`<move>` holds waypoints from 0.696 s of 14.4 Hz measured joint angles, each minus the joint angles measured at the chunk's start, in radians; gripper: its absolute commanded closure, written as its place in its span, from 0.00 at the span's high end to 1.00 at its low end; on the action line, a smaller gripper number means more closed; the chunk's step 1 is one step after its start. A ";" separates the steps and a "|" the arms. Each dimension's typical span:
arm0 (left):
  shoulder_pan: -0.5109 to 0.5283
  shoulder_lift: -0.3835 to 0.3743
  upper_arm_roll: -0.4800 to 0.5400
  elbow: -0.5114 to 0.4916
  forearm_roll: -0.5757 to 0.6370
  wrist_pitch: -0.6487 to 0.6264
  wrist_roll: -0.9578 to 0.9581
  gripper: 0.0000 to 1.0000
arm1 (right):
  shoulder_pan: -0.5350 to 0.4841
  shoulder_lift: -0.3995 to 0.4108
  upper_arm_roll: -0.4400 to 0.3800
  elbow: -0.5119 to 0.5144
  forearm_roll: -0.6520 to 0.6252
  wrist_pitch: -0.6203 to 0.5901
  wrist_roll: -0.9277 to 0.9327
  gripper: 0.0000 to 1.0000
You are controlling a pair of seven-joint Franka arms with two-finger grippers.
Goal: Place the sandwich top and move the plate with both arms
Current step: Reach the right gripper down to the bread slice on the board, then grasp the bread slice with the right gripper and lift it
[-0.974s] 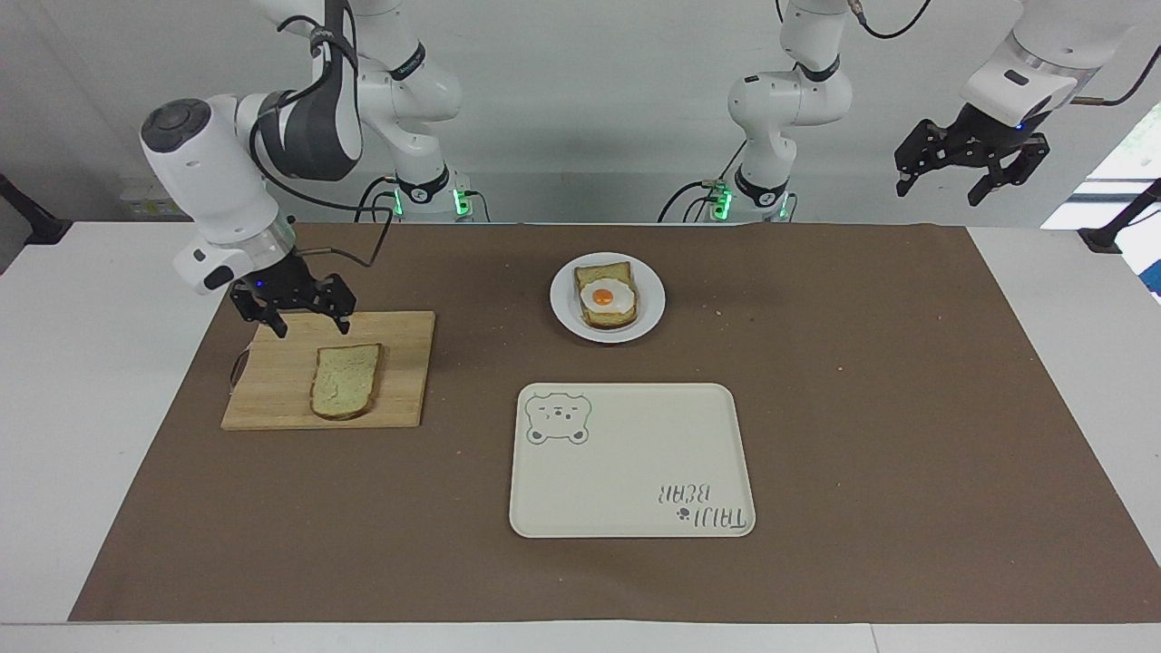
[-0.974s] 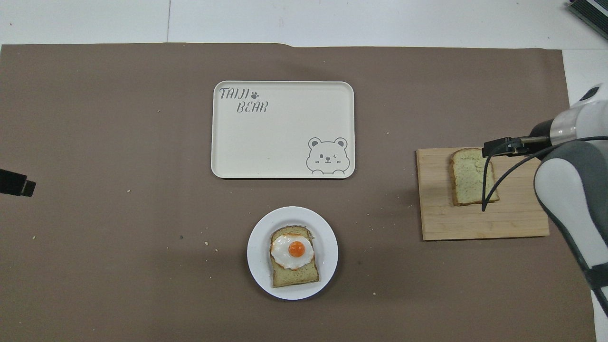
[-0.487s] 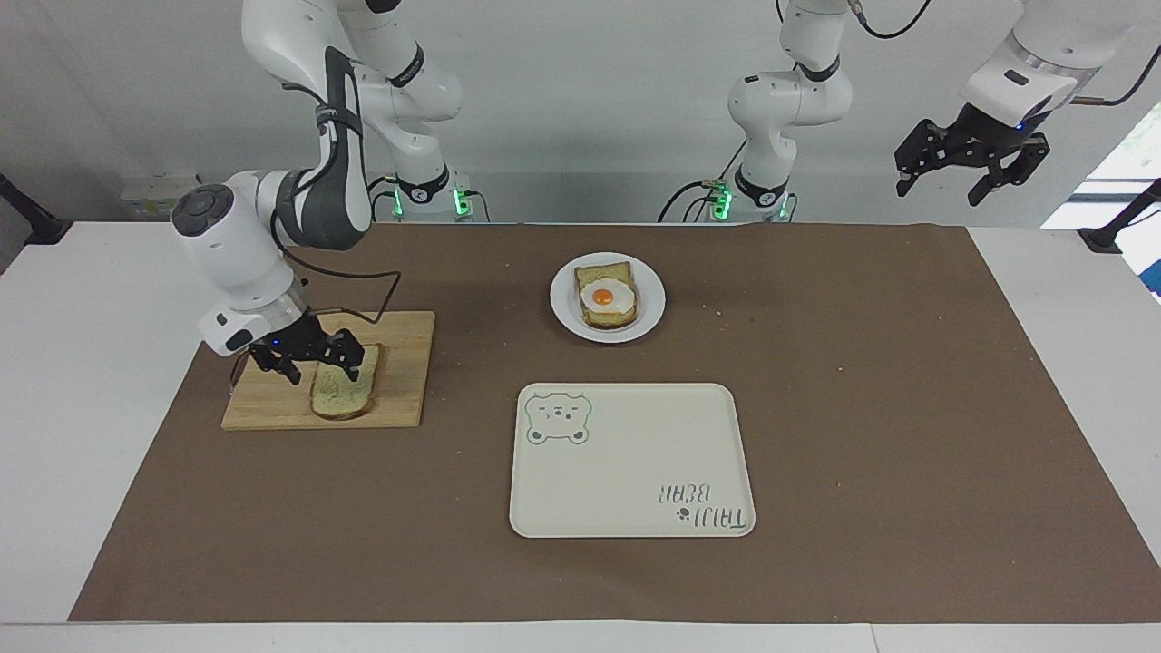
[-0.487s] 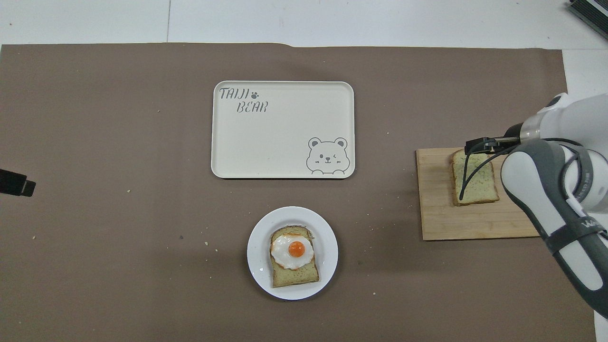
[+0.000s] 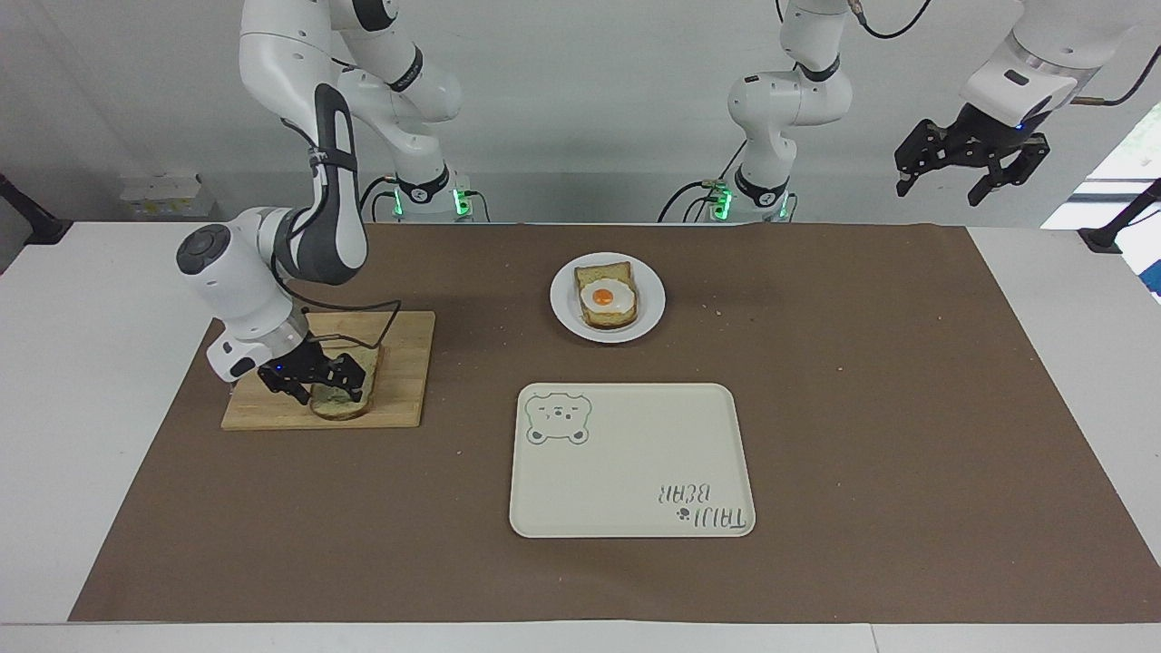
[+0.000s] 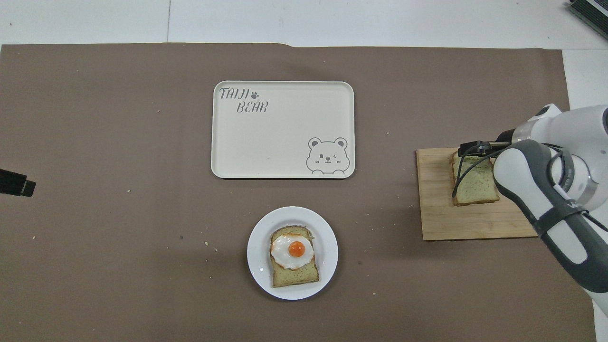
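Looking across the table in the facing view, I see my right gripper (image 5: 319, 379) at the sandwich top (image 5: 349, 399), its fingers open; whether they touch the bread I cannot tell. The sandwich top lies flat on the wooden cutting board (image 5: 404, 363) at the right arm's end of the table. The overhead view shows that gripper's black fingers at the top edge of the slice, just beyond the wrist, along with the slice (image 6: 475, 187), a black cable looping over it, and the board (image 6: 437, 213).

My left gripper (image 5: 972, 163) waits high in the air off the left arm's end of the table, fingers spread and holding nothing; the overhead view catches just a dark tip of it (image 6: 16, 183) at the edge.

The plate (image 5: 562, 308) sits mid-table near the robots, carrying a bread slice with a fried egg (image 5: 606, 296). Farther from the robots lies the cream bear tray (image 5: 635, 462); its lettering reads upright only from overhead (image 6: 285, 137).
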 measured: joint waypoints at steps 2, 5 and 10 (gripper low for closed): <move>0.000 0.000 0.000 0.000 0.000 0.000 0.000 1.00 | -0.001 0.006 0.000 -0.004 0.003 0.003 -0.003 1.00; 0.000 0.000 0.000 0.000 0.000 0.000 0.000 1.00 | -0.012 0.008 0.000 -0.021 0.003 0.027 -0.018 0.67; 0.000 0.000 0.000 0.000 0.000 0.000 0.000 1.00 | -0.021 0.008 0.000 -0.030 0.004 0.029 -0.050 0.00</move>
